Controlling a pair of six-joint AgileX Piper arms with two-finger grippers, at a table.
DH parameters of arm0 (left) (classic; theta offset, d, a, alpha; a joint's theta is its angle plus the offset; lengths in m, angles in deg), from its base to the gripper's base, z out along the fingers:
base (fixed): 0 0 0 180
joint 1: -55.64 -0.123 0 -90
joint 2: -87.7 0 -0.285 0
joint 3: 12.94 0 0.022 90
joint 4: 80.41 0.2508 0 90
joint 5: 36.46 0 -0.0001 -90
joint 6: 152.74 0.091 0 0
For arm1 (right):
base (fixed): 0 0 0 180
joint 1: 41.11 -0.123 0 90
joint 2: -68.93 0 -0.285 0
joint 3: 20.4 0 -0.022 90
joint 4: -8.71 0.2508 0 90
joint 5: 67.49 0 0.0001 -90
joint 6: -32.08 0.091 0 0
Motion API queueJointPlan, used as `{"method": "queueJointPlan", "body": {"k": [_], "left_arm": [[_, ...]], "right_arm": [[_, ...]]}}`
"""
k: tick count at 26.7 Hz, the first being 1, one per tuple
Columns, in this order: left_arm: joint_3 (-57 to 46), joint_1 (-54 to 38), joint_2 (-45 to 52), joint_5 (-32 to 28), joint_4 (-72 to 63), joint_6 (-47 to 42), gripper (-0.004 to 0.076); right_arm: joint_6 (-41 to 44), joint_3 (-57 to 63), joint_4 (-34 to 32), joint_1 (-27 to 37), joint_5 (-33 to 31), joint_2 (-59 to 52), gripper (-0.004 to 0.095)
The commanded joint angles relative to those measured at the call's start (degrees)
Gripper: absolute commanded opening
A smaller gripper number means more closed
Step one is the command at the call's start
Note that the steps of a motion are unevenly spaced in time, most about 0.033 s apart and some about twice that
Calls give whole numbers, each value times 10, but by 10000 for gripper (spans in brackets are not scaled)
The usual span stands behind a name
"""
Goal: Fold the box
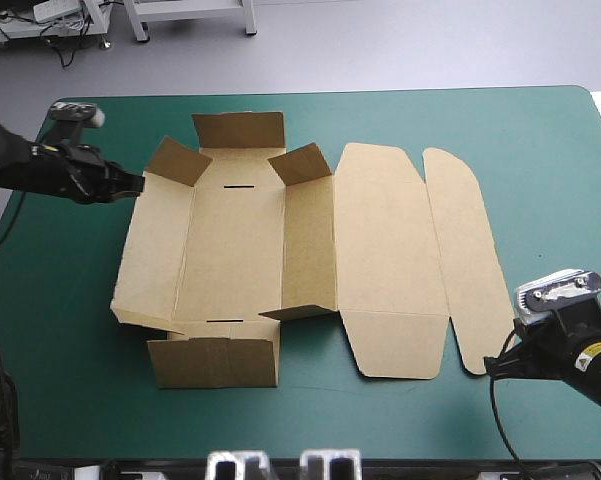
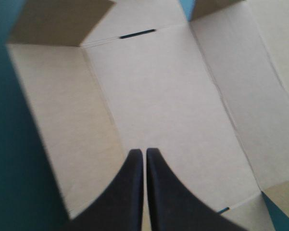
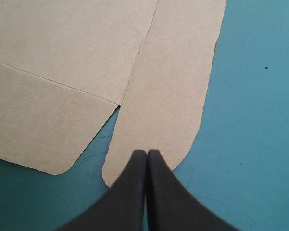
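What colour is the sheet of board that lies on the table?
Brown; the box shows best in the high view, on the teal-green cover.

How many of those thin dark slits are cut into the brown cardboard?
2. One slit sits at the far end of the box's middle panel, the other slit at its near end. Raised flaps might hide more.

The counter (image 1: 540,150) is lit brightly and evenly from overhead in the high view. Only soft, short shadows are cast. A dark wedge is seen under the raised wall of the box (image 1: 235,240) just below the frame's centre, and the upturned flaps at upper centre are shaded inside. In the left wrist view one raised flap is darkened and the teal-green cover (image 2: 9,168) beside the box is left dim. In the right wrist view the cover is brightly lit, with a thin shadow along the board's rounded edge.
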Motion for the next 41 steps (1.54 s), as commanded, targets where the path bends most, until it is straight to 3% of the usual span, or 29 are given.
{"method": "queueJointPlan", "body": {"k": [1, 7, 14, 17, 23, 34, 37, 41], "left_arm": [[9, -72, 21, 28, -40, 5, 15], [-68, -142, 1, 27, -24, 3, 21], [-142, -143, -52, 28, -99, 20, 379], [-167, -143, -57, 31, -95, 37, 447], [-223, -139, -70, 31, -170, 87, 446], [-247, -61, -105, 31, -172, 116, 426], [-247, -45, -119, 26, -169, 123, 329], [-247, -45, -137, 19, -170, 116, 68]], "right_arm": [[-3, -17, 0, 3, 27, 1, -20], [-3, -17, -1, 3, 32, 1, -20], [-3, -17, -1, 3, 35, 1, -20], [-3, -17, -1, 3, 35, 1, -20], [-3, -17, -1, 3, 36, 1, -20], [-3, -17, 0, 3, 35, 1, -20], [-3, -17, 0, 3, 32, 1, -20], [-3, -17, 1, 3, 29, 1, -20]]}}
